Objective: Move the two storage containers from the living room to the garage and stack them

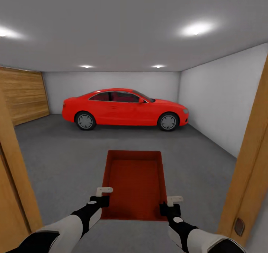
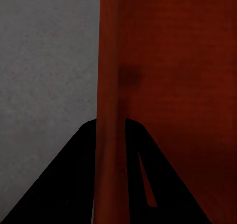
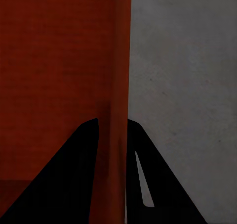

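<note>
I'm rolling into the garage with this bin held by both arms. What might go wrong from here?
1. The wooden door frame stands close beside the right arm; drifting sideways might clip it.
2. Each gripper pinches just a thin side wall of the bin: left gripper, right gripper. A jolt could let it slip.
3. The red car is parked ahead, limiting forward room.

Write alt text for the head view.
Both grippers, left and right, hold an open orange-red storage container by its side walls in a wooden doorway. Beyond it lies a garage's dark grey floor, with a red car by the back wall.
</note>
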You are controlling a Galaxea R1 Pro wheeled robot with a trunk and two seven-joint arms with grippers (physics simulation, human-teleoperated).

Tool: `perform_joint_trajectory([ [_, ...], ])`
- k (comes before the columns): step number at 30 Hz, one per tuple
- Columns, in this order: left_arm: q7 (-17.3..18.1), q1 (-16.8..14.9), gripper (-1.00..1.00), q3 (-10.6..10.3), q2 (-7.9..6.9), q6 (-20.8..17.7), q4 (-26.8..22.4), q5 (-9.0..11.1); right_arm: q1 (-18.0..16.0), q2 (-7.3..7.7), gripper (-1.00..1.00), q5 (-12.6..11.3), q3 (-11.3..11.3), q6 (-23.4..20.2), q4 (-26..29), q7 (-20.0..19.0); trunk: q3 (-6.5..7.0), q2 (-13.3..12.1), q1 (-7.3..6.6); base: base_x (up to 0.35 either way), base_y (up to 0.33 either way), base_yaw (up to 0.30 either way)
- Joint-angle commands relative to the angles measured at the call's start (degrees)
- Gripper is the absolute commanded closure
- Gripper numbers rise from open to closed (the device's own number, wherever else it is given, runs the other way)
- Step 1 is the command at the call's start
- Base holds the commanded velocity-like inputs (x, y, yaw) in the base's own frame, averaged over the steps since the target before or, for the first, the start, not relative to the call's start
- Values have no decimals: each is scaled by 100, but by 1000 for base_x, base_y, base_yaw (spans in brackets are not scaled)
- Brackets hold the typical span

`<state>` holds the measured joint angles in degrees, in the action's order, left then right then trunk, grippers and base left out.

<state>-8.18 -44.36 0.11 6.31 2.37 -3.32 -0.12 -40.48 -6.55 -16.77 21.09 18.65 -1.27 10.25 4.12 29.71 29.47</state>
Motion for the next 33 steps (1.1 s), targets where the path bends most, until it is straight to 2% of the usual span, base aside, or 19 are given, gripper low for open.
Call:
perform_joint_trajectory([
  [1,-114,-3,100,324,-376,18,16,-5,-6,-4,100,78,-237,68,13,-5,-1,3,5,322,0,0],
  [10,-114,-3,100,323,-376,18,16,-5,-6,-4,100,86,-237,68,13,-19,-1,3,5,322,0,84],
  [33,-115,-3,100,324,-376,18,16,-5,-5,-4,100,86,-237,68,13,-14,-1,3,5,322,0,3],
])
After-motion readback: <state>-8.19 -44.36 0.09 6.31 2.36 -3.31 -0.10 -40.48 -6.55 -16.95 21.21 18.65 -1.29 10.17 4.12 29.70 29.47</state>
